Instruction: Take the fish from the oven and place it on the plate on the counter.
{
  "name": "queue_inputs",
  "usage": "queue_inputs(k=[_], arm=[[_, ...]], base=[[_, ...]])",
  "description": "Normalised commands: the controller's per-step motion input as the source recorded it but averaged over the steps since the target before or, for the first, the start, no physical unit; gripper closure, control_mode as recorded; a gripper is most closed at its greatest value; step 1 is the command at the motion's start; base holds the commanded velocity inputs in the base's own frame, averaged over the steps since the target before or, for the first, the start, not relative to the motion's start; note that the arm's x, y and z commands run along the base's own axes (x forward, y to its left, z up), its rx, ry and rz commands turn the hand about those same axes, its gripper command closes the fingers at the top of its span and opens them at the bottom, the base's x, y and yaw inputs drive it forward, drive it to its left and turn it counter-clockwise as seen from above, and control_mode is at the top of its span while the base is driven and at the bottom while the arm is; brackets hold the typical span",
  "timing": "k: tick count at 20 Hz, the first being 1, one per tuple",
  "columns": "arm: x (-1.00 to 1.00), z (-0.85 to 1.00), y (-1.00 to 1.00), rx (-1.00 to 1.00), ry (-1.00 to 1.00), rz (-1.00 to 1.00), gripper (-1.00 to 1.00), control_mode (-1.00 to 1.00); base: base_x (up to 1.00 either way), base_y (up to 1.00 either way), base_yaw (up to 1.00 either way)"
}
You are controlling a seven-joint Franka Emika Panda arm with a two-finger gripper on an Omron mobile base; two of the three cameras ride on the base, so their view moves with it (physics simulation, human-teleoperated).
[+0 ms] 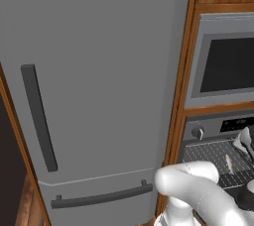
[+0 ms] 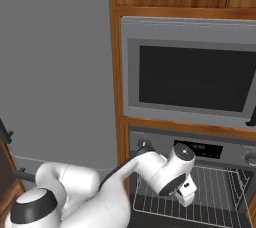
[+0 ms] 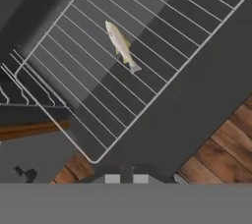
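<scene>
Lying on the wire rack (image 3: 98,66) of the open oven (image 2: 200,192), the fish (image 3: 121,46) is looking light, thin and likely slippery; gripping it across the thicker middle of the body seems best, not the tail. The claw (image 3: 126,179) is hovering above the rack's front edge, well apart from the fish. Whether it is clenched or released I cannot tell; it is grasping nothing.

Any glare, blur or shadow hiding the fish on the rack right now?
Hand view: the small slender grey-tan fish is sharp and evenly lit on the steel wire rack, no glare. Left base view: it is tiny and soft-edged.
</scene>
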Motion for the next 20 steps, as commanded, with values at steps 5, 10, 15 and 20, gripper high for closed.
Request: queue_inputs(k=[5, 10, 15, 20], arm=[[0.29, -0.26, 0.04, -0.05, -0.09, 0.0, -1.0, -1.0], [0.16, -0.58, -0.15, -0.05, -0.12, 0.0, -1.0, -1.0], [0.12, -0.42, -0.08, -0.07, -0.1, 0.04, -1.0, -1.0], [-0.09, 0.04, -0.01, -0.13, -0.03, 0.1, -1.0, -1.0]], base=[[0.0, 0.0, 0.0], [0.0, 0.0, 0.0], [0.0, 0.0, 0.0], [0.0, 0.0, 0.0]])
